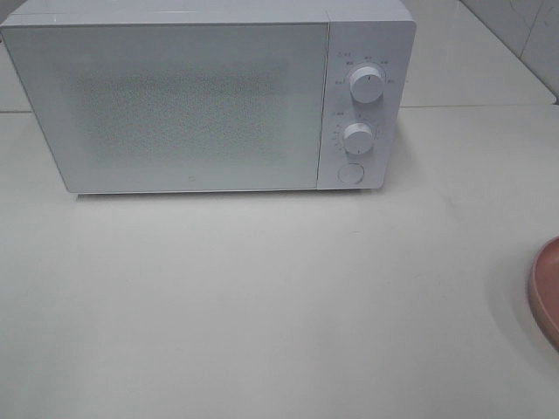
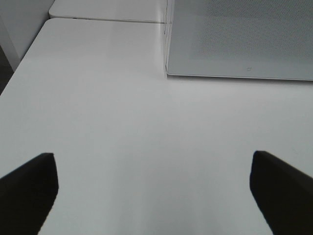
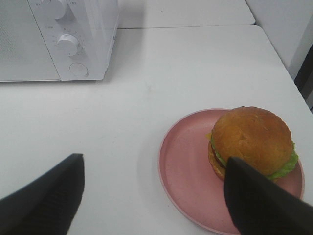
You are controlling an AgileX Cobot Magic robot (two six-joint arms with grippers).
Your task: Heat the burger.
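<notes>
The burger [image 3: 252, 139], with a golden-brown bun and green lettuce, sits on a pink plate [image 3: 183, 161] in the right wrist view. Only the plate's rim [image 1: 548, 288] shows at the right edge of the exterior high view; the burger is out of that view. My right gripper [image 3: 154, 196] is open above the table, one finger overlapping the burger's near side in the picture. My left gripper [image 2: 151, 191] is open over bare table in front of the microwave [image 2: 239, 39]. Neither arm shows in the exterior high view.
The white microwave [image 1: 201, 96] stands at the back of the white table [image 1: 262, 305] with its door shut. Two knobs [image 1: 366, 85] and a round button [image 1: 350, 173] sit on its right panel. A table edge [image 3: 288, 73] runs beside the plate.
</notes>
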